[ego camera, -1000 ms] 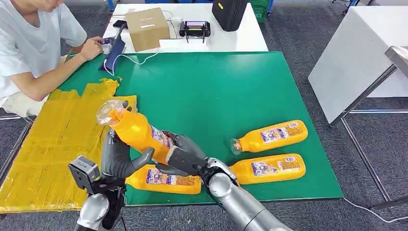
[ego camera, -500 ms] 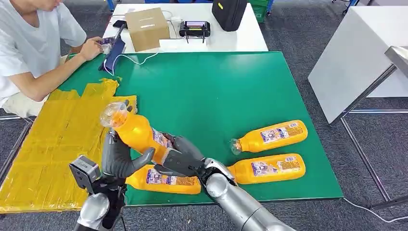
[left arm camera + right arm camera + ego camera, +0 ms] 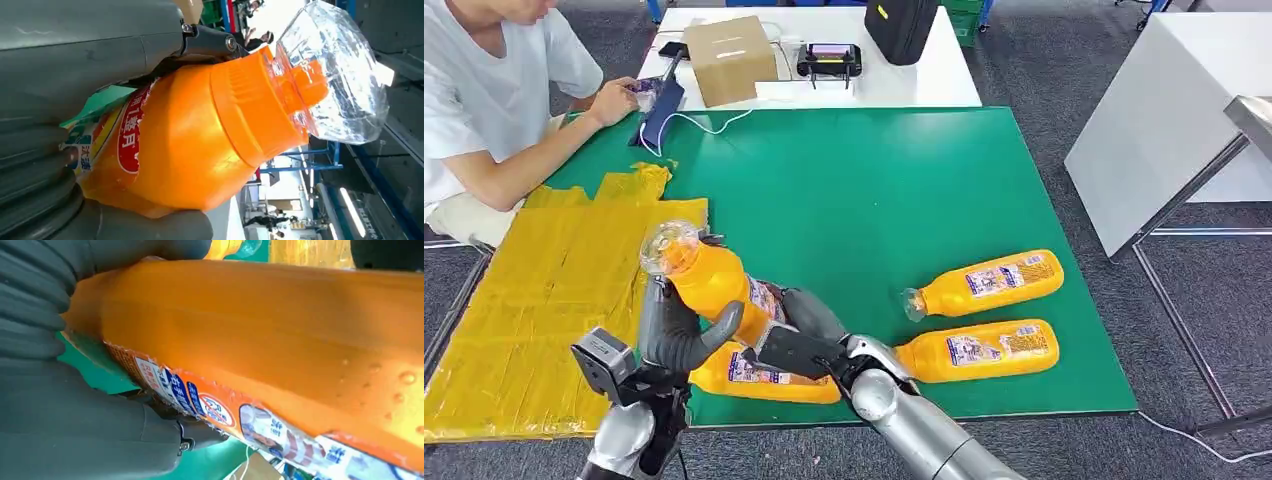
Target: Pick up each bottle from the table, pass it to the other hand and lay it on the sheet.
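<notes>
Bottles, count: four orange bottles with clear caps and printed labels.
Held bottle (image 3: 714, 285): lower left of the head view, raised above the table and tilted, clear cap pointing up and to the left, over the edge where the yellow sheet meets the green mat.
Left hand (image 3: 674, 330): lower left, thumb and fingers wrapped around the held bottle's upper body; the left wrist view shows the thumb and fingers pressed against the orange body just below the cap.
Right hand (image 3: 796, 338): bottom centre, clasped around the labelled lower part of the same bottle, so both hands grip it together.
Bottles on the table, count: three, all lying on their sides on the green mat (image 3: 874, 190).
Bottle beneath the hands (image 3: 769, 372): bottom centre, partly hidden by the right hand.
Upper right bottle (image 3: 984, 281): right of centre, cap pointing left.
Lower right bottle (image 3: 984, 350): just below it, roughly parallel.
Yellow sheet (image 3: 534, 300): one, crinkled, covering the left part of the table, no bottle on it.
Person (image 3: 494, 100): one, white shirt, seated at upper left, hand by a small device.
White table (image 3: 924, 80): top centre, bearing one cardboard box (image 3: 729, 58).
</notes>
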Controlling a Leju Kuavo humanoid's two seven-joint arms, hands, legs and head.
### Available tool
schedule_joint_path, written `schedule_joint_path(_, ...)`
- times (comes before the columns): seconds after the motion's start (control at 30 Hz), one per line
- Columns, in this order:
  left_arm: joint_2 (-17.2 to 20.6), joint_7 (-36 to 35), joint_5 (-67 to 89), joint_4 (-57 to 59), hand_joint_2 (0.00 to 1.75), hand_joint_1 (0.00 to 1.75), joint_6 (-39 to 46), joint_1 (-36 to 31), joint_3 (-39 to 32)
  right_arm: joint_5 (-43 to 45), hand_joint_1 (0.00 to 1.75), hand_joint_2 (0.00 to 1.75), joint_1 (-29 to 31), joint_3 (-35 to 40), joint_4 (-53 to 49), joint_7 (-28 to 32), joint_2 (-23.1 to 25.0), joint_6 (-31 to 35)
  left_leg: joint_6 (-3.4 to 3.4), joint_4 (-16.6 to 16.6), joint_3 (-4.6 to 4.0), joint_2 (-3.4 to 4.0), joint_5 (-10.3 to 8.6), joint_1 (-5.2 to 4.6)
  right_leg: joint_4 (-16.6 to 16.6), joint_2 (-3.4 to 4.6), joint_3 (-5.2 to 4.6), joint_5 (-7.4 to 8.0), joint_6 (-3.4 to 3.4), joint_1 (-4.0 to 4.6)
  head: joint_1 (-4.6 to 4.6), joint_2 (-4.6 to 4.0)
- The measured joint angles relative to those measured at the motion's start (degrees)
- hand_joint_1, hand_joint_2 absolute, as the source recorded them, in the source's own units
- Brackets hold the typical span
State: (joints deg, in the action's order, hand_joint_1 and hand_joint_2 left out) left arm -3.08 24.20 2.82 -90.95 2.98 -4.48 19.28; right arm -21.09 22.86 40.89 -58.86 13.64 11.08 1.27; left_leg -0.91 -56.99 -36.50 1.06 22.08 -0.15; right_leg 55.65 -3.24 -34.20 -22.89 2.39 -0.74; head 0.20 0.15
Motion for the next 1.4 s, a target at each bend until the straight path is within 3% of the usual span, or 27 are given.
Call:
schedule_joint_path(0.57,-0.5,0.6,-1.2,-0.4,1.75,1.75,-1.4,-0.7,-0.5,-2.4,1.75,1.75,-3.3,0.5,-9.1,-0.2,-2.1,2.6,0.0,0.0,-0.01,-0.05,0.0,0.0,0.0,-0.01,0.04,0.0,0.0,0.0,0.02,0.0)
schedule_joint_path(0.6,-0.5,0.6,-1.2,-0.5,1.75,1.75,-1.4,-0.7,-0.5,-2.5,1.06,1.75,-3.3,0.5,-9.2,-0.2,-2.2,2.7,0.0,0.0,-0.01,-0.05,0.0,0.0,0.0,-0.01,0.04,0.01,0.0,0.0,0.0,0.0)
schedule_joint_path(0.63,-0.5,0.7,-1.1,-0.5,1.75,1.75,-1.4,-0.7,-0.5,-2.6,0.0,1.75,-3.3,0.5,-9.4,-0.2,-2.3,2.9,0.0,0.0,-0.01,-0.05,0.0,0.0,0.0,-0.01,0.04,0.01,0.0,0.0,0.0,0.0)
schedule_joint_path(0.77,-0.4,1.2,3.0,-1.8,1.75,1.75,2.8,-0.3,-1.0,-5.5,0.0,1.75,-5.4,0.4,-14.0,1.0,-3.5,6.8,0.0,0.0,-0.01,-0.08,0.0,0.0,0.0,-0.02,0.02,0.0,0.0,0.0,0.0,0.0)
schedule_joint_path(1.0,2.8,-2.0,27.8,-5.9,1.75,1.75,18.0,-0.1,-8.1,-11.1,0.0,1.75,-14.1,-5.0,-33.6,4.5,-9.2,14.6,0.01,0.0,-0.04,-0.15,0.03,0.01,0.0,-0.07,-0.04,-0.08,0.02,0.0,0.02,0.0)
schedule_joint_path(1.17,4.0,-4.3,34.6,-6.9,1.75,1.75,20.3,-1.1,-10.2,-12.0,0.0,1.75,-17.8,-7.8,-39.6,5.3,-11.1,15.0,0.05,0.0,-0.03,0.0,0.06,-0.01,0.0,0.05,-0.12,-0.01,-0.03,-0.02,0.0,0.0)
schedule_joint_path(1.4,9.7,-16.7,63.1,-3.4,1.75,1.75,17.0,-7.5,-10.0,-12.5,0.0,1.75,-20.4,-10.3,-43.1,6.8,-12.1,13.2,0.03,0.0,-0.01,0.1,-0.01,0.02,0.0,0.1,-0.14,0.1,-0.11,0.03,-0.02,0.0)
